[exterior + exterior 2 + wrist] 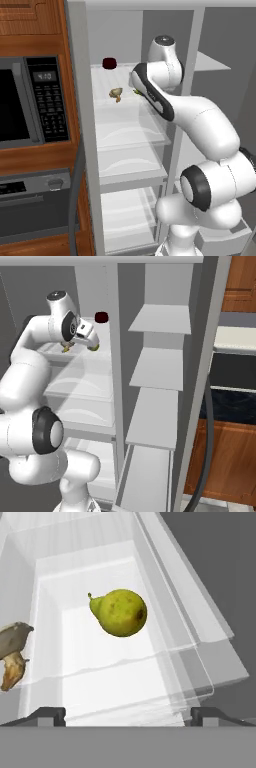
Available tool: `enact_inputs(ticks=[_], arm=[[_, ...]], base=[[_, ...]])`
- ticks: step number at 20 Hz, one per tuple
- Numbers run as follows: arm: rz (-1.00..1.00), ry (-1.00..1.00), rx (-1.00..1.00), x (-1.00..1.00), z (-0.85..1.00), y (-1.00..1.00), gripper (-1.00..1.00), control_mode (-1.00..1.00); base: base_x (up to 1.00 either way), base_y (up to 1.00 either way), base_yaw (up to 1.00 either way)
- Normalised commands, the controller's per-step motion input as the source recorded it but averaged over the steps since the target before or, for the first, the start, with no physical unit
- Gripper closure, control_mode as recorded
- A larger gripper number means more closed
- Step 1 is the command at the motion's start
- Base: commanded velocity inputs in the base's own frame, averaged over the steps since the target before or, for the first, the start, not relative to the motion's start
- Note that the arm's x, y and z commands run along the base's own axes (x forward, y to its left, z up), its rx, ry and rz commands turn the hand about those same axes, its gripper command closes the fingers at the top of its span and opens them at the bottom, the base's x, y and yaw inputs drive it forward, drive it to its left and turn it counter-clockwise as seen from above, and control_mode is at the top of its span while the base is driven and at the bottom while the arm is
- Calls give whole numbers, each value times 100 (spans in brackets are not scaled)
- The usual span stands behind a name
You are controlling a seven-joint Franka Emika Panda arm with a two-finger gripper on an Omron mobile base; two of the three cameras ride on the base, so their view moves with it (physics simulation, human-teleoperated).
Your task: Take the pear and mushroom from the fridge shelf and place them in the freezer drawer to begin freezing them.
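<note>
The yellow-green pear (120,612) lies on the ridged fridge shelf (75,652), straight ahead of my gripper (128,714). The fingertips (50,714) stand wide apart with nothing between them, a short way back from the fruit. The tan mushroom (12,654) lies to the pear's left on the same shelf. In the left base view the mushroom (116,93) shows on the shelf (102,82), and only a sliver of pear (136,91) peeks past my forearm. The open gripper (93,344) reaches over the shelf in the right base view. A light-grey box corner (227,235), perhaps the freezer drawer, shows behind my base.
A dark red round thing (109,63) sits at the back of the same shelf. Clear bin-like shelves (130,135) stack below it. The fridge's centre post (114,356) is close to the hand's right. A microwave (30,100) and an oven stand to the left.
</note>
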Motion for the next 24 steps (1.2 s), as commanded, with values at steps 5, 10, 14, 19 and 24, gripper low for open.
enact_inputs(ticks=[5,10,14,19,24], arm=[[0,0,0,47,-28,-1,-100,-100],[0,0,0,43,-31,0,-100,-100],[0,0,0,54,-8,0,-100,-100],[0,0,0,47,-8,-1,-100,-100],[0,0,0,40,-14,-4,-100,-100]], base=[[0,0,0],[0,0,0],[0,0,0],[0,0,0],[0,0,0]])
